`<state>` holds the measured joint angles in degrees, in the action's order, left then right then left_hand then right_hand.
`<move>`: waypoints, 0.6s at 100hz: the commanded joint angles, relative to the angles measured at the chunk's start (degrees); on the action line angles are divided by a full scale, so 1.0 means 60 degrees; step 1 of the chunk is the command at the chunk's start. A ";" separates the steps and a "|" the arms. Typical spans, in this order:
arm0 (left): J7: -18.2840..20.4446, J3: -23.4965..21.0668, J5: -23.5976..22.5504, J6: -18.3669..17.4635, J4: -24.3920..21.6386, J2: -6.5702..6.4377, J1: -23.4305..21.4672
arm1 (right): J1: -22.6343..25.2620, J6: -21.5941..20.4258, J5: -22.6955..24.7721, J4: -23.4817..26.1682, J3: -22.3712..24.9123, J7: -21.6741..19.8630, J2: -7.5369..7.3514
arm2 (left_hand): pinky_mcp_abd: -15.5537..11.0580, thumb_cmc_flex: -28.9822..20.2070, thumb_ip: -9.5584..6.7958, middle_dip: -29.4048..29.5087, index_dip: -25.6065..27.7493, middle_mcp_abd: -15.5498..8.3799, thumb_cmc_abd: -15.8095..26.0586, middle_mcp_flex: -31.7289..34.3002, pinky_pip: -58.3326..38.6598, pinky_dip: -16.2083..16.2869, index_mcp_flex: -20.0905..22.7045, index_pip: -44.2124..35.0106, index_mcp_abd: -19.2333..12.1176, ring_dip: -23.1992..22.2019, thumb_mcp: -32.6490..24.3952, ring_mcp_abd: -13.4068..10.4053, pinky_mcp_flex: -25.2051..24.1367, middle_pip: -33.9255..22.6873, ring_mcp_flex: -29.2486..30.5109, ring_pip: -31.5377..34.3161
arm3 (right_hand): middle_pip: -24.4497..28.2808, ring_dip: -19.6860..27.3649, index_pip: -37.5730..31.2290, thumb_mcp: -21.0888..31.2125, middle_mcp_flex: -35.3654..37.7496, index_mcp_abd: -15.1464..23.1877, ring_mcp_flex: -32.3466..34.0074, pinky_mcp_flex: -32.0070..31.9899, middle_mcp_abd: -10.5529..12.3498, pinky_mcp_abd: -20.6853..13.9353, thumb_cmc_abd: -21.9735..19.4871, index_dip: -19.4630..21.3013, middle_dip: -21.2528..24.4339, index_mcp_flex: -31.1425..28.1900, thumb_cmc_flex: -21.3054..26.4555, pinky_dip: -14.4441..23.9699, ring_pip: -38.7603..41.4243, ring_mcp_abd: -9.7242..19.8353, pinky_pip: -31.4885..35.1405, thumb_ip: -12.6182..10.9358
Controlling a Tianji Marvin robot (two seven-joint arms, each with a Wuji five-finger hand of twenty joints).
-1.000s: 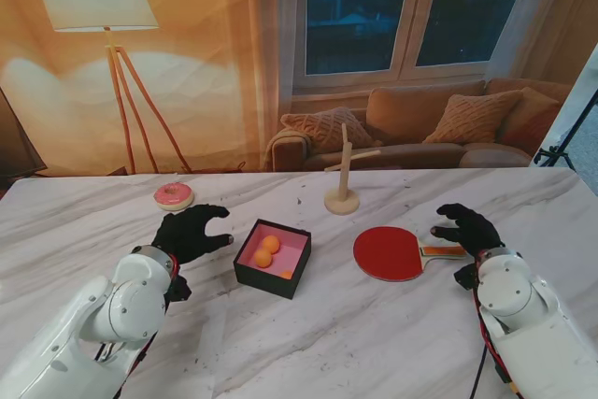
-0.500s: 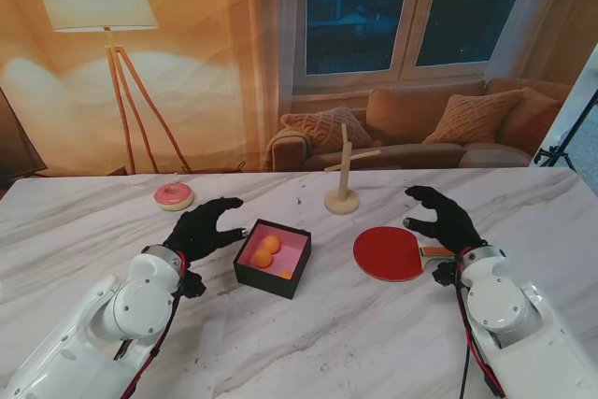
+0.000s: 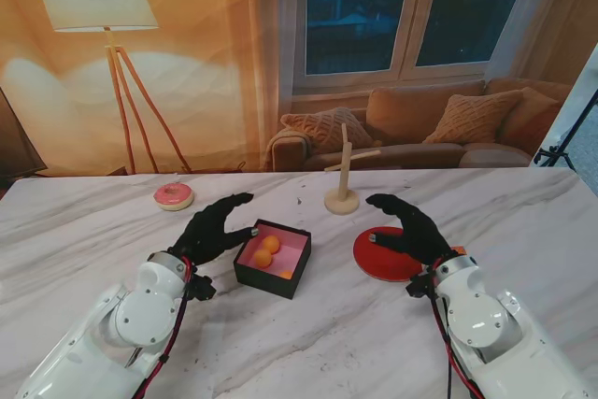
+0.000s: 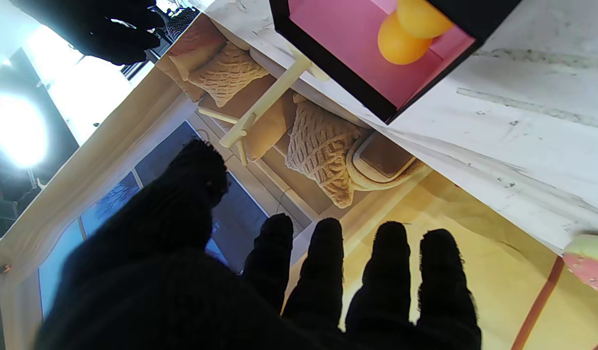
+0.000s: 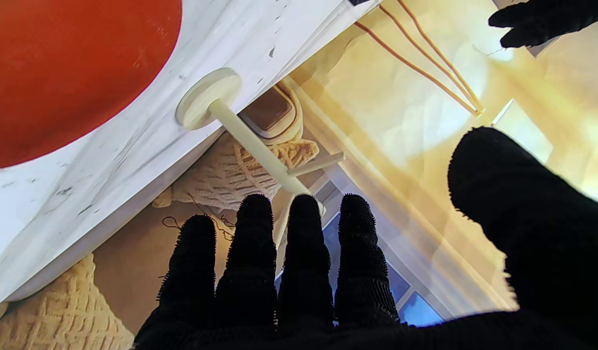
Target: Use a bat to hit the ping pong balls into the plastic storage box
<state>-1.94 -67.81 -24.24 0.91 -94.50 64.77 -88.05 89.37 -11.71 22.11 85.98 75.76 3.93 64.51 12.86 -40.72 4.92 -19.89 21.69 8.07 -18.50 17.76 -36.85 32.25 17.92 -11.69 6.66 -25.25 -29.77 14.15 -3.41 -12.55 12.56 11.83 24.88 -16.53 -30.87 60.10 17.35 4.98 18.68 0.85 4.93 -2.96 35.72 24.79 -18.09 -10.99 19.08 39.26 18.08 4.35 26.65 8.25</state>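
1. Overhead, from the stand's view, the white marble surface (image 3: pixel 355 343) carries a black square storage box with a pink inside (image 3: pixel 272 257), and three orange ping pong balls (image 3: pixel 267 250) lie in it. The red round-bladed bat (image 3: pixel 381 256) lies flat to the right of the box, well apart from it.
2. Also in that view, the black-gloved left hand (image 3: pixel 213 229) sits just left of the box with its fingers spread apart, holding nothing; whether a fingertip touches the box wall I cannot tell. The black-gloved right hand (image 3: pixel 408 227) is over the bat blade, fingers apart and empty; whether it touches the blade is unclear.
3. Farther from me stand a pale wooden peg stand on a round base (image 3: pixel 342 184) and, to the left, a pink-iced doughnut (image 3: pixel 174 195).
4. Next, the left wrist view shows the left hand's fingers (image 4: pixel 386 272) parted and clear of the box (image 4: pixel 347 82), with two balls (image 4: pixel 401 41) visible inside it and the doughnut (image 4: pixel 588 262) at the edge.
5. Lastly, the right wrist view shows the right hand's fingers (image 5: pixel 304 253) straight and slightly parted, thumb wide, the bat's red blade (image 5: pixel 70 73) on the surface, and the peg stand (image 5: pixel 209 97) near it.
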 commanded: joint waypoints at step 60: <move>0.1056 -0.0433 -0.0200 -0.0670 -0.0303 -0.0246 -0.0530 | 0.0185 -0.0089 -0.0664 0.0107 -0.0132 0.0061 0.0205 | -0.0786 0.0249 -0.0284 0.0319 -0.0089 -0.0583 -0.0412 -0.0486 0.1753 0.0131 -0.0400 0.0145 -0.0446 0.0518 -0.1580 -0.0756 -0.0096 0.0180 -0.0411 -0.0540 | 0.0118 0.0143 0.0002 -0.0321 -0.0685 -0.0072 -0.0309 0.0150 0.0217 -0.0286 -0.0687 -0.0079 0.0127 0.0921 -0.0337 0.0205 0.0000 0.0221 0.0110 -0.0461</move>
<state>4.35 -70.59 -25.55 -3.03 -96.38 63.03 -91.03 90.12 -12.24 17.36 86.33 74.92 4.81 65.62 10.30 -40.69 4.40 -19.26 21.68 6.15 -20.30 17.75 -27.60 32.23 17.10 -11.61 6.11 -22.61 -37.36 11.15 -3.41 -12.38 12.46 9.22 25.26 -16.27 -30.87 58.90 15.86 4.51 18.71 1.79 4.92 -2.96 32.22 24.70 -18.00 -7.44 19.08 39.81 18.12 4.35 26.85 8.24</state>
